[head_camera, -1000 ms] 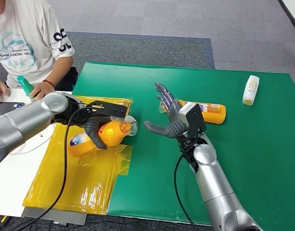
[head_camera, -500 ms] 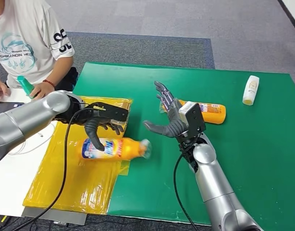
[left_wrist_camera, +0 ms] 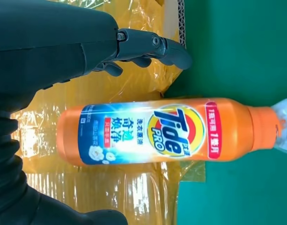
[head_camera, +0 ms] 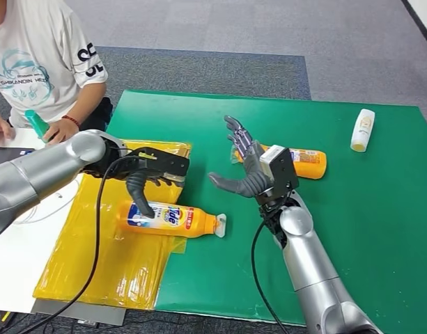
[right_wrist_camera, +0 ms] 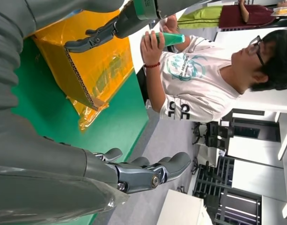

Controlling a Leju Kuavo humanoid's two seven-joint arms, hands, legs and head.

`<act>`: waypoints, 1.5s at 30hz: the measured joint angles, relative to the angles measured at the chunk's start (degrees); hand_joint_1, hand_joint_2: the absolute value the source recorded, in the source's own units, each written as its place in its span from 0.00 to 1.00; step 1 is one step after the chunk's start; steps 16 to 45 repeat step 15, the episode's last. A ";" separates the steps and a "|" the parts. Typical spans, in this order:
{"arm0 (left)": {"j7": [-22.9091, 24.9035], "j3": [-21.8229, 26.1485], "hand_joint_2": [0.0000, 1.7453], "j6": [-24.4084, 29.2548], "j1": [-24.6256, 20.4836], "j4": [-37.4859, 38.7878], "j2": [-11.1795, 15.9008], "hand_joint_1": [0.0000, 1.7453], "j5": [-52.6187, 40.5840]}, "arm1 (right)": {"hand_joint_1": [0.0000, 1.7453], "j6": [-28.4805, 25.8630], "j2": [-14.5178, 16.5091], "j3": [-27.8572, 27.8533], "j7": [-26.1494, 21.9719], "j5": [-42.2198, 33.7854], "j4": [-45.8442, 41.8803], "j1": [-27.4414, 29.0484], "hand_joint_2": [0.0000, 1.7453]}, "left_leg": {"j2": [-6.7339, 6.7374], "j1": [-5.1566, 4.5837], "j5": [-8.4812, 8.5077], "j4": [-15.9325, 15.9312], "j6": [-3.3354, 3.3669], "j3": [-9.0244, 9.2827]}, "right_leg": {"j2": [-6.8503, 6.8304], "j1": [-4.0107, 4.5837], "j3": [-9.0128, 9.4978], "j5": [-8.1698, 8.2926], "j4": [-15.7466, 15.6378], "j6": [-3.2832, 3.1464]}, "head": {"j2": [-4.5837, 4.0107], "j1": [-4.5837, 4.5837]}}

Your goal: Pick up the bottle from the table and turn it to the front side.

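Bottle [head_camera: 166,218] dropped from left robot hand [head_camera: 148,174], now label-up on surface [head_camera: 306,229]; both hands released; turn looks done.

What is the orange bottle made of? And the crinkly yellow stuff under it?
The orange bottle looks like smooth, shiny plastic: light glints along its side, and it wears a glossy printed label. The yellow sheet seems to be thin see-through plastic film, wrinkled and shiny, stretched over cardboard; a ridged brown edge shows at its corner. The green mat looks dull and soft, perhaps felt or rubber.
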 joint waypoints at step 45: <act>-33.54 18.43 1.00 25.62 21.94 -9.46 1.60 0.00 -22.95 | 0.00 17.44 -3.46 -0.34 -3.19 -15.16 1.74 2.65 1.00 | 0.01 -0.03 -0.07 0.00 0.01 0.02 | 0.02 -0.02 0.01 -0.06 -0.02 0.00 | -0.02 0.00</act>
